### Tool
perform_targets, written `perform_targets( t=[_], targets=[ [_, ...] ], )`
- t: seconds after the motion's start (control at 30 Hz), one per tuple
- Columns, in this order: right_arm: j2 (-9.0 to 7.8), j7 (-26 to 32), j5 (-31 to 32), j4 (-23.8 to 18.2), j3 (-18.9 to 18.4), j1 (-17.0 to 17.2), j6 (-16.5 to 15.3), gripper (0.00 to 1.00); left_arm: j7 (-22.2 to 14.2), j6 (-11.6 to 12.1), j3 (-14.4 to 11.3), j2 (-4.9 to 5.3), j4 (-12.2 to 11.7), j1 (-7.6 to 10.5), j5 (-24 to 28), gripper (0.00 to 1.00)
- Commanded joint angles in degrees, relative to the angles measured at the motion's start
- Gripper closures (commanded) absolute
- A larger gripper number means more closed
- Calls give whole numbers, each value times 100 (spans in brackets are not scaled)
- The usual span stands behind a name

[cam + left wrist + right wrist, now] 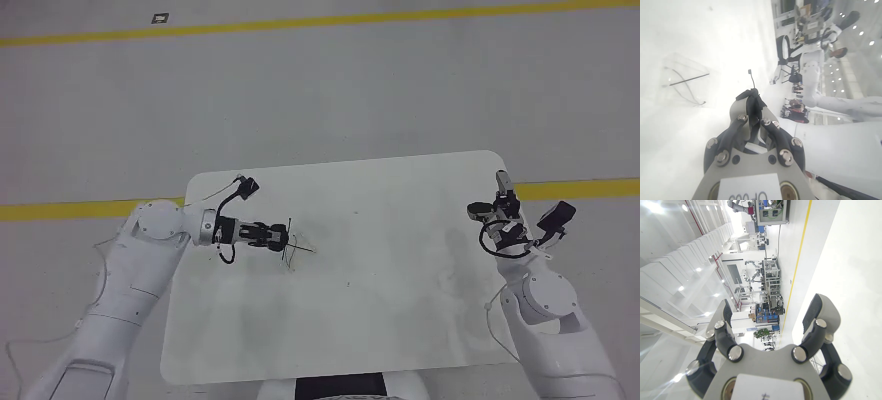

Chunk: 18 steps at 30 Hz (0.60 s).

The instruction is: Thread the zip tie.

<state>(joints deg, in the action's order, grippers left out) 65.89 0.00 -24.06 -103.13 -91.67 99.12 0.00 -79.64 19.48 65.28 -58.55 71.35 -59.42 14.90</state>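
A thin black zip tie (753, 82) juts slightly curved from the left tool's (752, 96) pinched fingertips above the desk (696, 28), its small square head free.

I see a pale grey floor (400, 90) crossed by yellow lines (300, 22), bright ceiling lights (680, 288) and equipment racks (770, 211) beyond.

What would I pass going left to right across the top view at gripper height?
left gripper, shut on the zip tie → zip tie sticking out past its tips → bare stretch of white table → right gripper, open, at the table's right edge
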Motion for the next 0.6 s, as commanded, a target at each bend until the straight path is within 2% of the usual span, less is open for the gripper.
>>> perform_targets(
  t=[0.0, 0.1, 0.2, 0.4, 0.57],
  targets=[
    [0, 0, 0, 0, 0, 0, 0, 0, 0, 0, -123, 156, 39, -12, 489, 100],
    [0, 0, 0, 0, 0, 0, 0, 0, 0, 0, -384, 391, 98, 3, 1135, 100],
    [0, 0, 0, 0, 0, 0, 0, 0, 0, 0, -662, 617, 37, 51, 1714, 100],
    [0, 0, 0, 0, 0, 0, 0, 0, 0, 0, -1214, 1014, -71, 237, 2414, 100],
    [0, 0, 0, 0, 0, 0, 0, 0, 0, 0, -1214, 1014, -71, 237, 2414, 100]
  ],
)
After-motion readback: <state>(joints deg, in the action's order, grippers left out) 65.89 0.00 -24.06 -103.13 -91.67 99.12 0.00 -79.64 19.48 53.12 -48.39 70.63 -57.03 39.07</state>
